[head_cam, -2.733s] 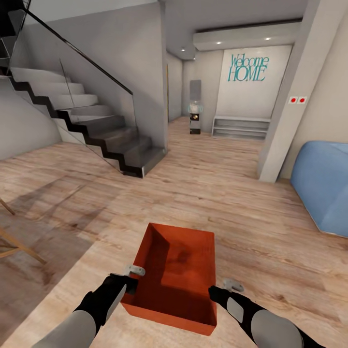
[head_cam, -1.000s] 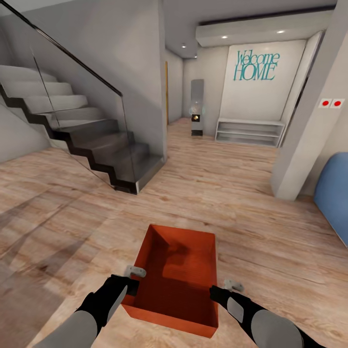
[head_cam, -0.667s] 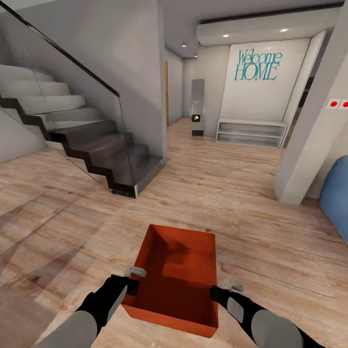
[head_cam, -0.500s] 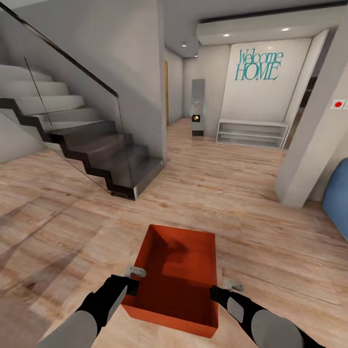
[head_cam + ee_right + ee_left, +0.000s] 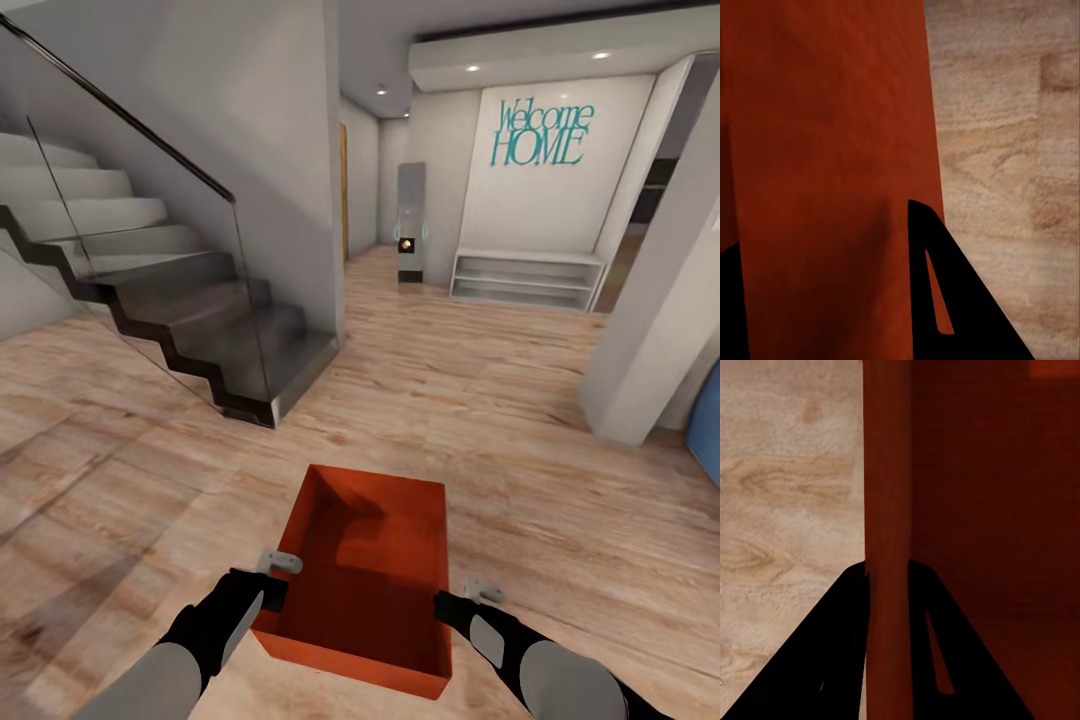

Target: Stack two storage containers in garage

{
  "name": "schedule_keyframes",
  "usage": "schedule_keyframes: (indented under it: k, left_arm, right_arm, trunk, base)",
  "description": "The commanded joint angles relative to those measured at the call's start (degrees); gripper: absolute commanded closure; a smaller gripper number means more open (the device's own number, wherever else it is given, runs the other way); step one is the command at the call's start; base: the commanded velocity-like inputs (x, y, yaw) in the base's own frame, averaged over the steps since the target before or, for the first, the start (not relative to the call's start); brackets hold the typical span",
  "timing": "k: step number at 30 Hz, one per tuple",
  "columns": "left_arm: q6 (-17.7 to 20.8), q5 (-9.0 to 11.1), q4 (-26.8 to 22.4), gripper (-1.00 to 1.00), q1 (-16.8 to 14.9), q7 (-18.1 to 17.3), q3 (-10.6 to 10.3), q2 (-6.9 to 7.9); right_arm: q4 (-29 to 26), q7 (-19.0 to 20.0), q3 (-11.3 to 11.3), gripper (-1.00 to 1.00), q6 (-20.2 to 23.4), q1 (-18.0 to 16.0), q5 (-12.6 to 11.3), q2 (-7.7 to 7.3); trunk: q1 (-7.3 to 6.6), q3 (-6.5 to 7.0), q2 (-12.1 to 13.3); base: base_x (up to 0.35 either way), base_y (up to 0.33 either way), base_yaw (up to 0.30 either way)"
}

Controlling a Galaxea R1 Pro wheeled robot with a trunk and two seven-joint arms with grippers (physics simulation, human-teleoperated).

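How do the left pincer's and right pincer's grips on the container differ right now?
The left pincer clamps the storage container's left wall; the right pincer clamps its right wall. In the head view the left pincer sits slightly higher in the picture than the right. Both are black, shut over the rim, holding the bin above the wood floor.

Pale wood-plank floor (image 5: 480, 400) bears the staircase (image 5: 200, 330) and, seemingly, a white shelf (image 5: 527, 278).

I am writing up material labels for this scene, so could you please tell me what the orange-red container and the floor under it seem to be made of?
The storage container looks like thin, matte plastic: uniform orange-red, no grain, faint mottling, walls thin enough for each gripper to clamp. It could be painted board. The floor looks like pale wood planks or laminate: visible grain, knots and plank seams, low sheen.
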Motion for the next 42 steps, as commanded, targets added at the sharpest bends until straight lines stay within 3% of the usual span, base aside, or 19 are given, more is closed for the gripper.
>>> schedule_keyframes:
  k: [1, 18, 42]
  left_arm:
    - [0.2, 1.2, -0.1, 1.0, 0.0, 0.0, -0.4, 0.03]
    - [0.2, 1.2, -0.1, 1.0, 0.0, 0.0, -0.4, 0.03]
    - [0.2, 1.2, -0.1, 1.0, 0.0, 0.1, -0.4, 0.03]
  right_arm:
    - [-0.2, 0.0, -0.9, 1.0, 0.2, 0.0, 0.6, 0.02]
    - [-0.2, 0.0, -1.1, 1.0, 0.4, 0.0, 0.4, 0.0]
    - [-0.2, 0.0, -1.1, 1.0, 0.3, 0.0, 0.5, 0.06]
  trunk:
    - [0.03, -0.05, 0.0]
    - [0.03, -0.12, 0.0]
    - [0.03, -0.16, 0.0]
  base:
    - [0.341, 0.0, 0.0]
    - [0.341, 0.0, -0.232]
    - [0.341, 0.0, -0.006]
